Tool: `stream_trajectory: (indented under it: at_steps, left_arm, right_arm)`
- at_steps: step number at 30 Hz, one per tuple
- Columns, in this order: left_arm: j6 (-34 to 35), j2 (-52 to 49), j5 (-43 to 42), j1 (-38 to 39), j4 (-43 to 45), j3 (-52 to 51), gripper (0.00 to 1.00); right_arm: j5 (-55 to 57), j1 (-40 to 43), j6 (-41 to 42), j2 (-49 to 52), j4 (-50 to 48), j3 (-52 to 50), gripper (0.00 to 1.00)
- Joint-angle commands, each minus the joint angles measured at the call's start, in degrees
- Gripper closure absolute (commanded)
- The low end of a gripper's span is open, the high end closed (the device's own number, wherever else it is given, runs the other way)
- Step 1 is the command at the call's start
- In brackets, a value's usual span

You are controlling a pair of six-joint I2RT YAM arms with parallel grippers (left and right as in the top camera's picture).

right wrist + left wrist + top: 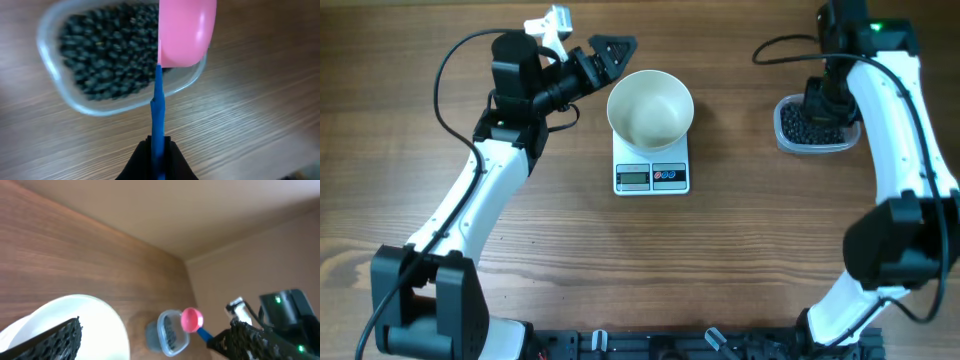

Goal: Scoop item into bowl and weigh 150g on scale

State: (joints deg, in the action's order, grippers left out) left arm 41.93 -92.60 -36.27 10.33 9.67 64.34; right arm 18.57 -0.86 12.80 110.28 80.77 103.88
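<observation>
Jaws on right pinch scoop handle (157,110); left jaws gape.

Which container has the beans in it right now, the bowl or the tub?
The clear tub, right of the scale, holds the black beans; the white bowl on the scale is empty.
</observation>
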Motion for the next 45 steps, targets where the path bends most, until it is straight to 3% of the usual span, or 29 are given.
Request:
stream_trajectory:
  at_steps: [1,4,7,11,18,31,45]
  left_arm:
    - [-5.77,0.76,-0.28,-0.44,-2.84,0.26,0.00]
    - [-5.77,0.76,-0.28,-0.44,-3.54,0.26,0.00]
    - [-5.75,0.76,-0.26,-0.44,-3.52,0.26,0.00]
    - [-5.75,0.76,-0.26,-0.44,-3.54,0.26,0.00]
    - [-5.75,0.76,-0.26,-0.44,-3.54,0.26,0.00]
    - [-5.75,0.76,-0.26,-0.44,-5.42,0.26,0.00]
    - [-5.75,0.76,-0.26,-0.44,-6.19,0.26,0.00]
  right_arm:
    - [4.31,-0.17,-2.32,5.35,-0.04,0.15,0.95]
    - [1.64,-0.17,-5.79,8.41,-0.98,-0.50,0.96]
    - [-9.29,-0.17,-12.83,10.40,-1.44,-0.50,0.96]
    - [-16.06,-0.17,-16.06,10.36,-2.08,-0.37,0.96]
    - [-11.89,-0.17,-16.55,10.34,-3.76,0.70,0.96]
    - [1.73,0.42,-9.16,9.84,-3.23,6.10,0.96]
    - [3.41,5.95,-8.13,9.84,-11.34,6.10,0.89]
